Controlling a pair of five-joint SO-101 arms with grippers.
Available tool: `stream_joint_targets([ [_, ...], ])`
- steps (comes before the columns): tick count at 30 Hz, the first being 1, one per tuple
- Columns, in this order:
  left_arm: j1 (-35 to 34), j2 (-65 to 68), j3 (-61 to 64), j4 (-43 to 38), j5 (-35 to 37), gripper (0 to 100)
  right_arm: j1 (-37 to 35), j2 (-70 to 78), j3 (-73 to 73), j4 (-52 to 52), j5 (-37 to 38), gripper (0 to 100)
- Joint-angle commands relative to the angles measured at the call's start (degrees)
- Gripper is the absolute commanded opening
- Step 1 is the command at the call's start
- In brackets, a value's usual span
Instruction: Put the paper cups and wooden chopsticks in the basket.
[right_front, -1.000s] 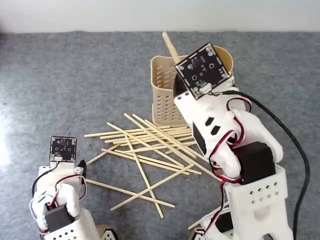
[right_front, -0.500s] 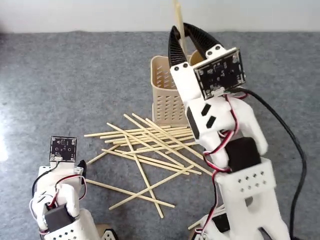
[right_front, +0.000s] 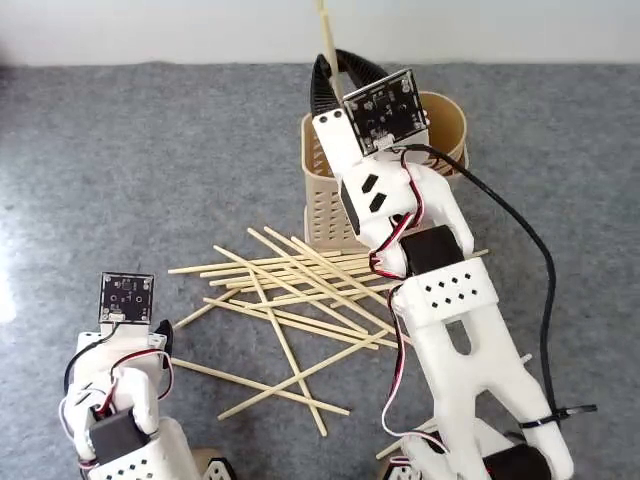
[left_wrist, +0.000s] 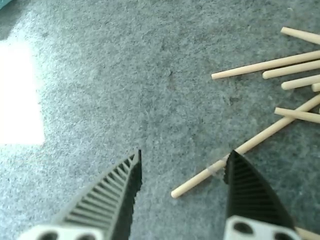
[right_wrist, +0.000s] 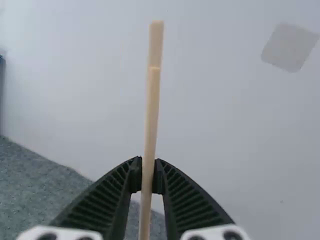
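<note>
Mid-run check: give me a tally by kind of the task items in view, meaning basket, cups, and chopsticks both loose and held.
Basket: 1
Paper cups: several, in a stack
Held chopsticks, clamped in the right gripper: 2
Loose chopsticks: roughly 15 (they overlap, so not exact)
Total: roughly 20 or more

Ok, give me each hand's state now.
Left hand: open, holding nothing.
Right hand: closed on two wooden chopsticks.
</note>
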Motion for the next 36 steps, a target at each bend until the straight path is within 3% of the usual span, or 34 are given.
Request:
stream_joint_targets([
  [1,0.0,-0.8,-0.1,-0.6,0.4,25,1.5,-0.2,1.1,-1.2,-4.7,1.5],
  [5,0.0,-0.8,-0.1,-0.6,0.4,25,2.6,0.3,4.5,-0.6,-6.2,2.9],
  [10,0.0,-0.8,-0.1,-0.6,0.4,25,3.0,-0.9,4.1,7.3,-6.3,17.3],
  [13,0.0,-0.8,-0.1,-0.6,0.4,25,3.2,-3.6,1.8,13.0,-6.4,16.3],
  [19,0.0,-0.8,0.0,-1.1,0.4,25,3.3,-7.6,-6.5,33.4,-6.2,10.2],
  [23,0.0,-0.8,0.0,-1.2,0.4,25,3.3,-7.7,-12.4,51.0,-6.2,9.8],
  [27,0.0,-0.8,0.0,-1.2,0.4,25,3.2,-7.6,-13.2,61.8,-6.1,9.8],
  [30,0.0,-0.8,0.0,-1.2,0.4,25,3.1,-6.9,-10.1,64.7,-4.7,9.8],
  [36,0.0,-0.8,0.0,-1.2,0.4,25,2.6,-2.4,-1.8,64.1,5.5,10.4],
])
